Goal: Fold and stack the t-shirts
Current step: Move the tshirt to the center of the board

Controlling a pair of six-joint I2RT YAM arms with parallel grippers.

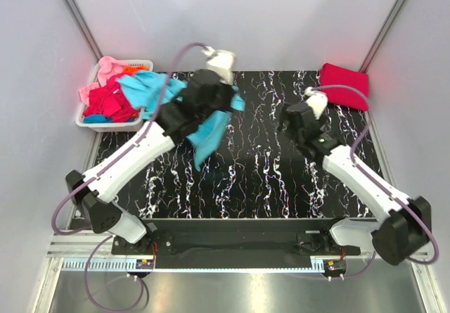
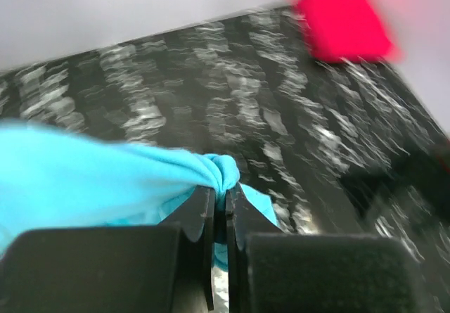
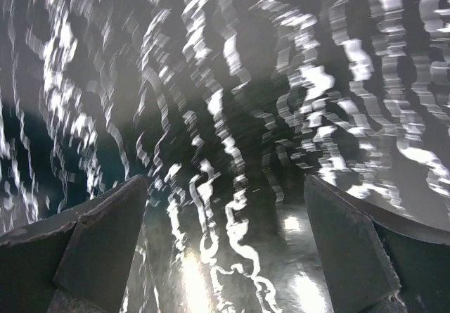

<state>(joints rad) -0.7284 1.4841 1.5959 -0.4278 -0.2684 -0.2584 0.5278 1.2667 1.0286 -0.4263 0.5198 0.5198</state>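
A turquoise t-shirt [image 1: 209, 131] is stretched from the basket out over the black marbled table, its lower end hanging down. My left gripper [image 1: 226, 103] is shut on a bunched fold of it; the left wrist view shows the cloth [image 2: 84, 179] pinched between the two fingertips [image 2: 219, 190]. At the table's far right corner lies a crimson red t-shirt [image 1: 344, 84], folded, and it also shows in the left wrist view [image 2: 342, 23]. My right gripper [image 1: 287, 122] hovers open over bare table right of centre, with nothing between its fingers [image 3: 105, 232].
A white slotted basket [image 1: 86, 121] at the far left holds pink [image 1: 105, 72], magenta-red [image 1: 112, 103] and orange [image 1: 133, 67] shirts, with a bit of blue [image 1: 98, 118] at its near edge. White walls close in the table [image 1: 267, 179] on three sides.
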